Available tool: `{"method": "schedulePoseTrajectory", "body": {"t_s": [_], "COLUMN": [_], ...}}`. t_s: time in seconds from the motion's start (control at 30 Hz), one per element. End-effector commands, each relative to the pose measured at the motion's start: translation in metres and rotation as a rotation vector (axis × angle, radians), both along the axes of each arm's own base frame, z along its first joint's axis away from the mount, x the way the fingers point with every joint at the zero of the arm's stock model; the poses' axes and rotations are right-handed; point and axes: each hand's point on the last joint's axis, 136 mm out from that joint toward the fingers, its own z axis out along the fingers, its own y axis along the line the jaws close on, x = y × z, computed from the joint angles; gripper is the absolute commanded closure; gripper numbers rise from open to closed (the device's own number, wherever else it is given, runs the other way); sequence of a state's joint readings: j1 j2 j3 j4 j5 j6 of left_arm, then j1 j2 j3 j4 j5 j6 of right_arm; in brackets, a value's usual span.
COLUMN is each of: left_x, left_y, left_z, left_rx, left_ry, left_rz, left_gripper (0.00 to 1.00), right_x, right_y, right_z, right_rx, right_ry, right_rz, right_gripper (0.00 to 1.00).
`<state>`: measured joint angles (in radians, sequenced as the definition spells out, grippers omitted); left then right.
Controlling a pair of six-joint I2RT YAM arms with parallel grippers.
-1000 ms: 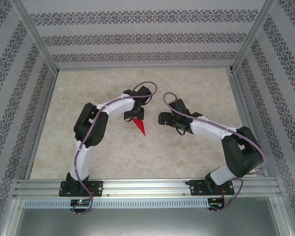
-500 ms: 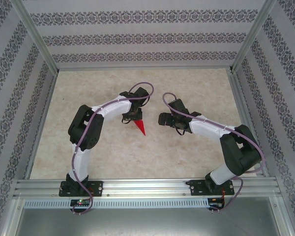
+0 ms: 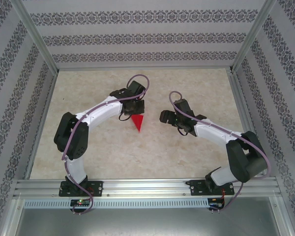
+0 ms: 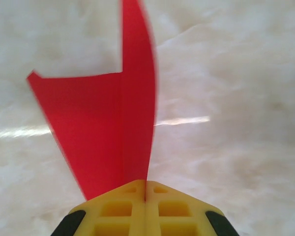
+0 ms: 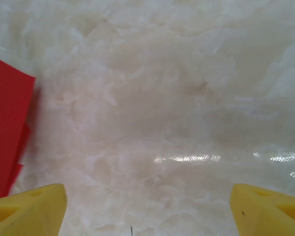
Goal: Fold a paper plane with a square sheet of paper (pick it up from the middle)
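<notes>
The square sheet of paper is now folded into a narrow, pointed red paper plane (image 3: 136, 123) in the middle of the table, its tip pointing toward the near edge. My left gripper (image 3: 136, 110) is at its far end, shut on it. In the left wrist view the yellow fingers (image 4: 115, 209) press together on the plane's centre crease (image 4: 103, 128), and one wing spreads to the left. My right gripper (image 3: 164, 117) stands open just right of the plane, apart from it. Its yellow fingertips (image 5: 29, 206) are wide apart over bare table, and the red paper (image 5: 7, 128) sits at the left edge of that view.
The pale marble-patterned table (image 3: 196, 88) is boxed in by patterned walls (image 3: 137, 37) at the back and sides, with aluminium frame posts (image 3: 37, 39) at the corners. A metal rail (image 3: 147, 187) with the arm bases runs along the near edge.
My left gripper has closed on the red paper, and its arm has risen higher over the table. The plane has shifted slightly up and left. The right gripper stayed almost in place.
</notes>
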<state>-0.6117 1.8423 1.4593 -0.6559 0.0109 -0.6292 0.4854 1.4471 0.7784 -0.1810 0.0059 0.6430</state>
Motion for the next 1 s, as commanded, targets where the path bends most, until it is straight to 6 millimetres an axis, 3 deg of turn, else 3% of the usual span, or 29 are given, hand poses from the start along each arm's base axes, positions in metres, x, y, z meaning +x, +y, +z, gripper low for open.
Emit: {"method": "schedulePoseTrajectory", "body": {"t_s": [0.0,0.23,0.43,0.73,0.97], "left_x": [0.0,-0.001,-0.002,-0.004,-0.009], "left_y": [-0.043,-0.07,-0.073,-0.058,-0.047], "left_z": [0.018,0.011,-0.022,-0.056,-0.072], "left_rx": [-0.197,-0.378,-0.41,-0.407,-0.384], "left_ry": [-0.066,-0.066,-0.021,0.014,0.034], "left_rz": [-0.14,-0.191,-0.17,-0.093,-0.05], "left_gripper": [0.99,0.99,0.99,1.0,1.0], "right_x": [0.007,0.003,0.002,0.005,0.009], "right_y": [0.008,0.017,0.029,0.066,0.075], "right_z": [0.025,0.038,0.034,0.016,0.003], "right_rx": [0.137,0.233,0.253,0.221,0.163], "right_ry": [-0.076,-0.105,-0.079,-0.005,0.04], "right_rz": [-0.017,0.0,0.043,0.097,0.087], "right_gripper": [0.14,0.19,0.32,0.59,0.6]}}
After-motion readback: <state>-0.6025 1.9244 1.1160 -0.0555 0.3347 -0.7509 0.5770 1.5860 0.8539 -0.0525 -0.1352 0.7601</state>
